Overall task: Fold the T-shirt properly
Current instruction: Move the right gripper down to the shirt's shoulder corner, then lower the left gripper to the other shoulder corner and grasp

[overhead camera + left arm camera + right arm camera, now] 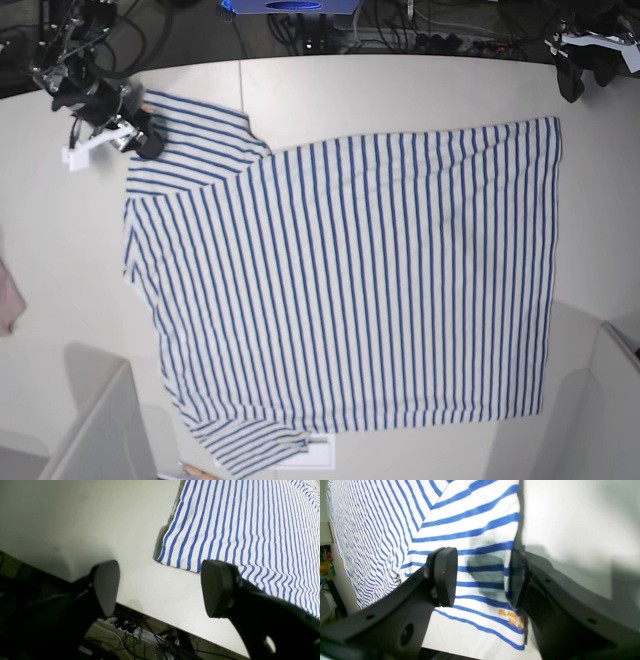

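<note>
T-shirt (350, 290) flat on table (60, 230), right gripper (482, 580) astride sleeve edge

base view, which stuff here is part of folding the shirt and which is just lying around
Part of the job:
- T-shirt, spread flat on the table
- right gripper over the shirt's sleeve
- left gripper, open above the table edge, off the shirt

Just lying about:
- pinkish cloth at the table's edge
- cables behind the table

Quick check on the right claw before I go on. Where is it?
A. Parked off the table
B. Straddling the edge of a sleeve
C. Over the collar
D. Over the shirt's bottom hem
B: in the right wrist view the right claw stands with its jaws apart on either side of the sleeve edge of the T-shirt.
</note>
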You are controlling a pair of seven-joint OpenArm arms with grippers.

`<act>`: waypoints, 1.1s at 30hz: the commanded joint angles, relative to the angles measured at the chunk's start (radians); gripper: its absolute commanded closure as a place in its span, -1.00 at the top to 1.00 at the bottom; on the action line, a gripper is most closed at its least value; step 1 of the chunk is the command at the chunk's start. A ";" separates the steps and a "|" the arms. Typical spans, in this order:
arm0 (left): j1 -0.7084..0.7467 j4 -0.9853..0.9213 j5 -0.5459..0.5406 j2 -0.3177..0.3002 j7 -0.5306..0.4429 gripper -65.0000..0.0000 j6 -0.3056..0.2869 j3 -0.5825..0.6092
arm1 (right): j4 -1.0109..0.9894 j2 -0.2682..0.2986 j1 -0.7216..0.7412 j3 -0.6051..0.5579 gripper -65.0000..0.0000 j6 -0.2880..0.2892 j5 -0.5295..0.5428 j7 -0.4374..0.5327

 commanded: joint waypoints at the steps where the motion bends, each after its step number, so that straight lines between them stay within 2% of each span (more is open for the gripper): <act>1: 0.013 0.009 -0.008 -0.002 -0.020 0.49 -0.007 -0.011 | -0.011 -0.006 -0.019 -0.009 -0.08 -0.014 -0.069 -0.068; 7: -0.010 -0.017 -0.012 -0.002 -0.020 0.49 -0.007 -0.011 | -0.057 -0.004 -0.004 -0.009 -0.10 -0.014 -0.069 -0.066; 9: -0.039 -0.037 -0.012 0.003 0.027 0.49 -0.007 -0.012 | -0.081 -0.004 0.004 -0.009 -0.13 -0.014 -0.069 -0.066; 11: -0.085 -0.054 -0.012 0.011 0.121 0.49 -0.009 -0.022 | -0.104 -0.004 0.011 -0.009 -0.37 -0.014 -0.069 -0.066; 14: -0.159 -0.081 -0.011 0.050 0.265 0.49 -0.011 -0.094 | -0.107 -0.004 0.011 -0.009 -1.00 -0.014 -0.069 -0.066; 18: -0.263 -0.113 -0.008 0.115 0.471 0.49 -0.012 -0.235 | -0.107 -0.001 0.010 -0.008 -1.00 -0.014 -0.069 -0.066; 21: -0.355 -0.140 -0.003 0.130 0.642 0.49 -0.020 -0.304 | -0.107 0.000 0.008 -0.009 -1.00 -0.014 -0.069 -0.066; 23: -0.403 -0.153 -0.002 0.130 0.701 0.49 -0.053 -0.315 | -0.104 0.000 0.008 -0.009 -1.00 -0.014 -0.069 -0.066; 30: -0.492 -0.189 0.009 0.132 0.725 0.49 -0.061 -0.310 | -0.103 0.000 0.010 -0.009 -1.00 -0.014 -0.069 -0.068; 33: -0.526 -0.207 0.053 0.132 0.727 0.49 -0.061 -0.258 | -0.103 0.002 0.010 -0.005 -1.00 -0.014 -0.069 -0.068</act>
